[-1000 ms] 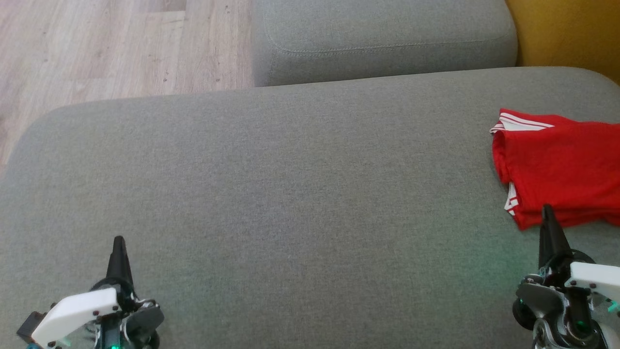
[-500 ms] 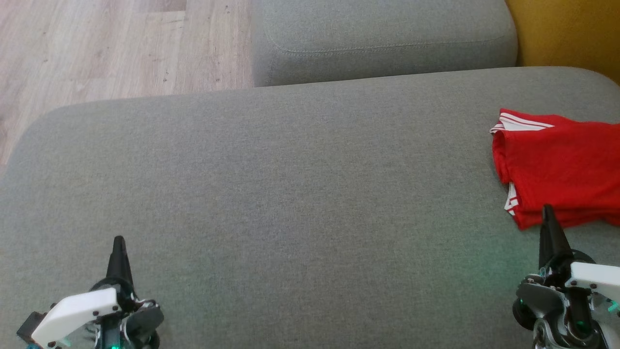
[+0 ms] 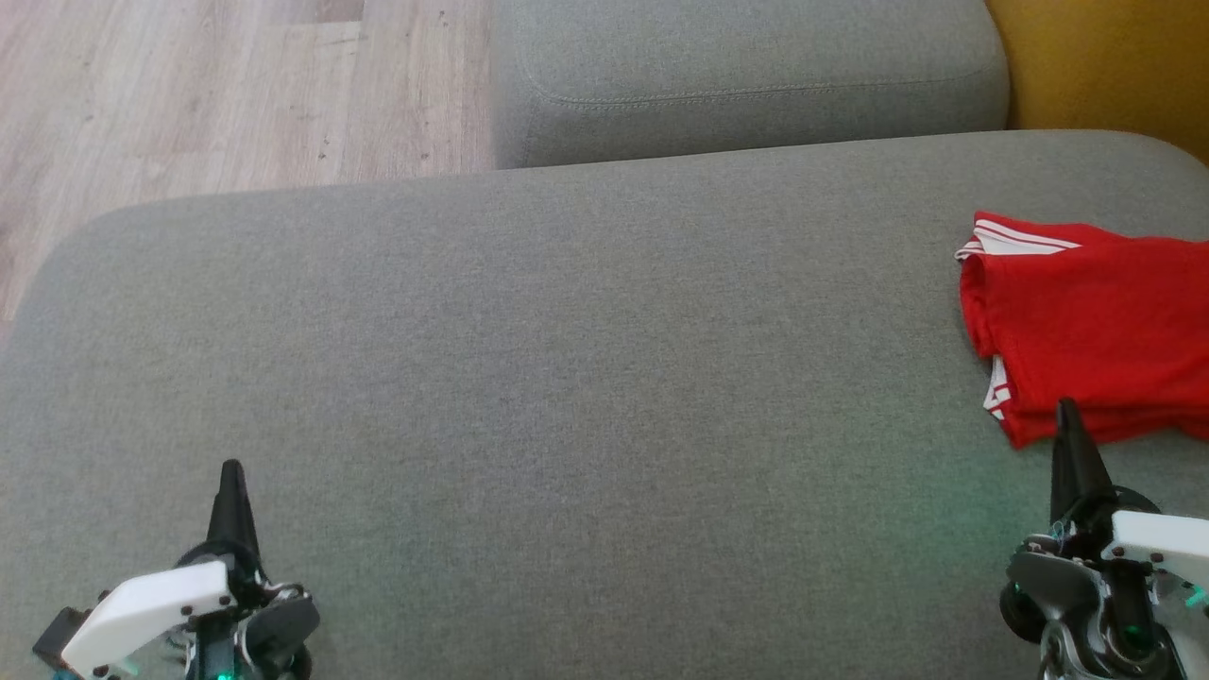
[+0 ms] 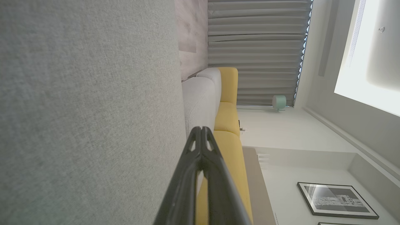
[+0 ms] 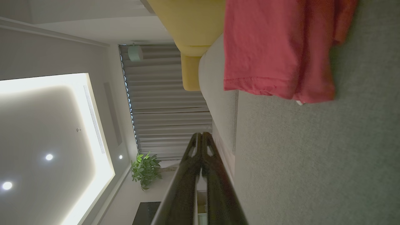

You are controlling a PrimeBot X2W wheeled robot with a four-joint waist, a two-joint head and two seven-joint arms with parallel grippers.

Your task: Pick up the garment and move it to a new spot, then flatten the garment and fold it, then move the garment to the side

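Red garment (image 3: 1086, 321) lies folded at the right end of the grey sofa cushion (image 3: 567, 378). Left pincer (image 3: 231, 469) and right pincer (image 3: 1068, 406) sit low, fingers pressed together, empty, pointing forward, the right tip near the garment's edge.

The red fabric garment with white-striped trim (image 3: 1086, 331) lies folded in a compact, roughly rectangular stack at the right side of the grey upholstered cushion (image 3: 567, 397).

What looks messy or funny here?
Nothing much. The red garment lies folded at the right end of the grey cushion, with its striped edges a bit uneven. Nothing looks spilled or broken.
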